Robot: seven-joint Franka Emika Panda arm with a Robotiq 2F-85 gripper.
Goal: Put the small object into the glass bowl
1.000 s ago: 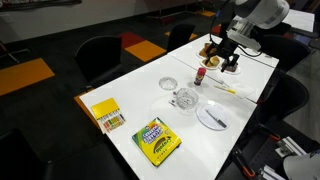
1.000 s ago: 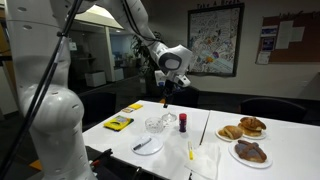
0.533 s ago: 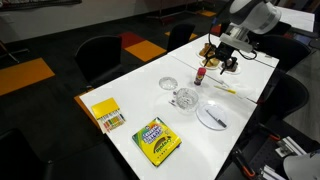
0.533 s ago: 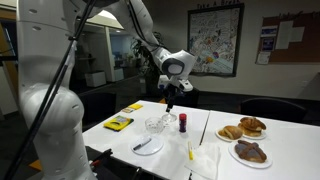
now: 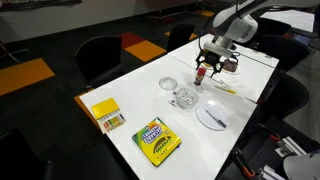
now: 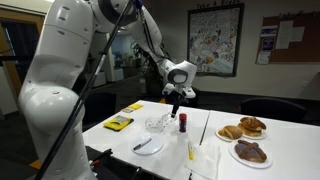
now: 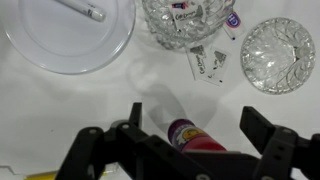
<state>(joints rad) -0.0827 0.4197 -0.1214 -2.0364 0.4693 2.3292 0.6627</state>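
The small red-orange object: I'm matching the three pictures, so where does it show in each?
In an exterior view: the small object stands right of centre, in the upper half.
In an exterior view: it stands just right of centre.
Wrist view: it lies at bottom centre.
Shared landmark: the glass bowl close by.

The Panda arm (image 5: 240, 12) extends over the table with its wrist angled downward. The Robotiq gripper (image 5: 205, 71) points down at a slight tilt, well above the tabletop. In the wrist view, its two fingers (image 7: 133, 120) stand spread wide apart, jaws fully parted.
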